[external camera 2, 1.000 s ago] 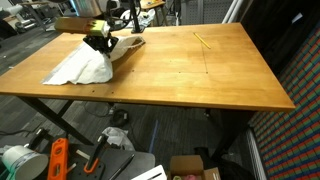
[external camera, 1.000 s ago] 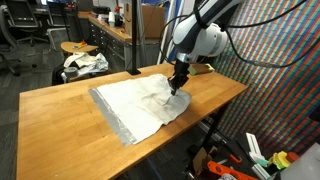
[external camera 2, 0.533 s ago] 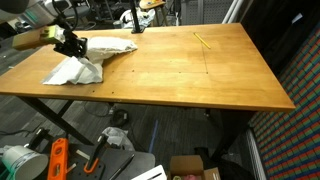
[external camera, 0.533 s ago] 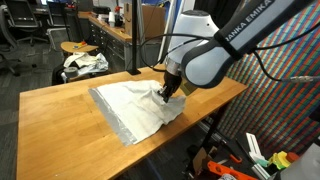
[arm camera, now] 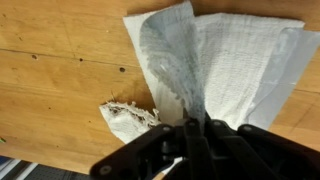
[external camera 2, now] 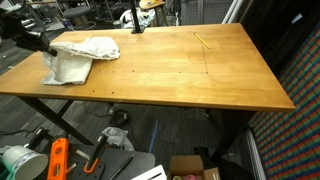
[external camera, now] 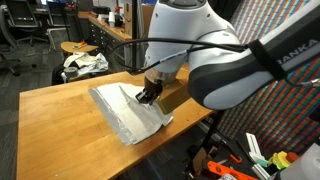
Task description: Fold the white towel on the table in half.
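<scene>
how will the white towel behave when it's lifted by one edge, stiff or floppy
Probably floppy: the white towel drapes in soft folds from the shut gripper. Likely light, as that one pinch carries a whole flap. Its wrinkles suggest it will not hold a shape.

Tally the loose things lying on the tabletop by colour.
White: 1, the towel
Yellow: 1, a thin stick
Total: 2
</scene>
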Robot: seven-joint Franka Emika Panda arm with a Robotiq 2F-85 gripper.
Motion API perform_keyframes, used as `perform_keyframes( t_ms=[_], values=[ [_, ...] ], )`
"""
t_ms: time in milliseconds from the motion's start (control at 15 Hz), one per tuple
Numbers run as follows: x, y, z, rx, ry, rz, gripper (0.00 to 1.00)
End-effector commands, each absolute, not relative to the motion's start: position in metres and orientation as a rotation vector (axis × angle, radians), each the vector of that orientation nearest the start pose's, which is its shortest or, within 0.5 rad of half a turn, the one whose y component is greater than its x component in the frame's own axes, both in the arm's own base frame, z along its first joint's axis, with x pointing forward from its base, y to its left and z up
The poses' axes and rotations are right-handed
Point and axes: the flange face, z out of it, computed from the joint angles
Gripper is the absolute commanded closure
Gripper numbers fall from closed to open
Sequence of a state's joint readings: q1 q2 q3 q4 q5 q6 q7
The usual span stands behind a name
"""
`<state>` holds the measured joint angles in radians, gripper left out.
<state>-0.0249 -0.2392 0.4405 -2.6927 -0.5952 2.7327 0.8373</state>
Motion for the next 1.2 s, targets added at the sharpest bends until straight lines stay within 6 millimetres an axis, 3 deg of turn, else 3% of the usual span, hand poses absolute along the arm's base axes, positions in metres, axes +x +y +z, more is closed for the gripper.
perform_keyframes(
  t_ms=[0,267,600,667,733,1000,1133],
  values=[
    [0.368,0.215,0.333,-3.211,0.014,-0.885,0.99],
    [0.358,0.246,0.313,-3.208,0.092,-0.996,0.99],
    [0.355,0.27,0.289,-3.167,0.143,-1.154,0.94],
    [0.354,0.273,0.278,-3.208,0.127,-1.147,0.68],
    [0.354,0.274,0.269,-3.244,0.104,-1.133,0.68],
    [0.35,0.269,0.235,-3.409,-0.069,-0.902,0.38],
    [0.352,0.261,0.232,-3.406,-0.211,-0.739,0.23]
  ],
)
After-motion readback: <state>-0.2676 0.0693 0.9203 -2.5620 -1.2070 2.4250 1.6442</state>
